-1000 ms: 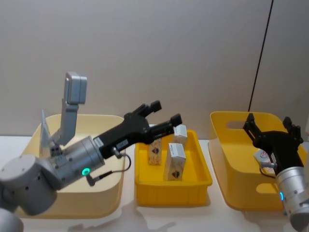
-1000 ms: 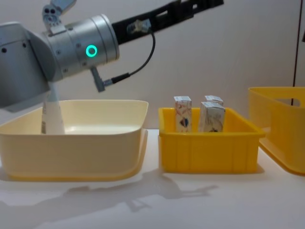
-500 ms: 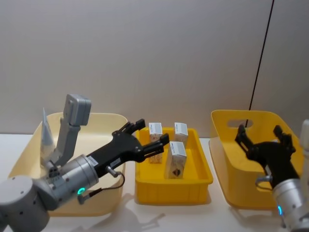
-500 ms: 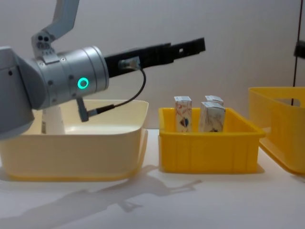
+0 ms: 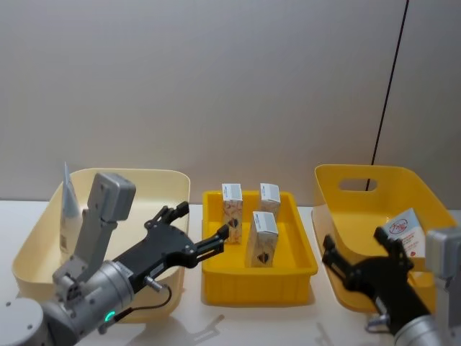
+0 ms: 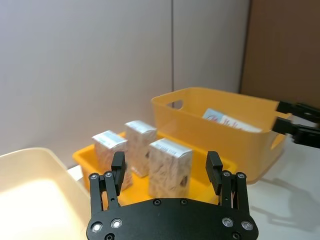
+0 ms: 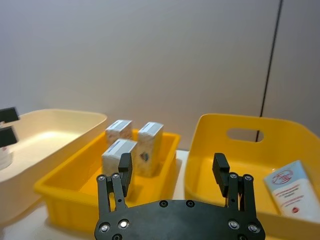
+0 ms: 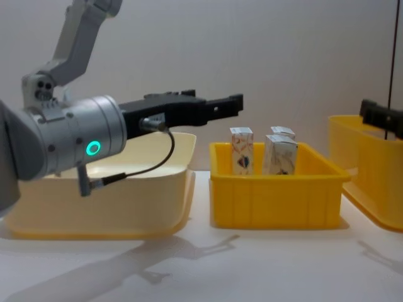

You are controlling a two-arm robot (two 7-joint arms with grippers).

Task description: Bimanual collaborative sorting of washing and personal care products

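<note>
Three white cartons (image 5: 262, 238) stand upright in the small yellow tray (image 5: 256, 287) in the middle. A pale tube (image 5: 69, 209) leans upright at the cream bin's (image 5: 122, 174) left wall. Another tube (image 5: 405, 230) lies in the big yellow bin (image 5: 346, 202) on the right. My left gripper (image 5: 202, 222) is open and holds nothing. It hovers low by the cream bin's right front corner and points at the tray. Also open and holding nothing, my right gripper (image 5: 353, 242) hangs in front of the yellow bin's near left corner. The left wrist view shows the cartons (image 6: 169, 167) just ahead of the open gripper (image 6: 166, 170).
The three containers stand in a row on a white table (image 8: 264, 264), with narrow gaps between them. A grey wall rises close behind. Bare table lies in front of the containers.
Both arms have drawn back and down toward me. The left gripper left the space above the tray. The right gripper came out of the yellow bin, uncovering the tube there.
</note>
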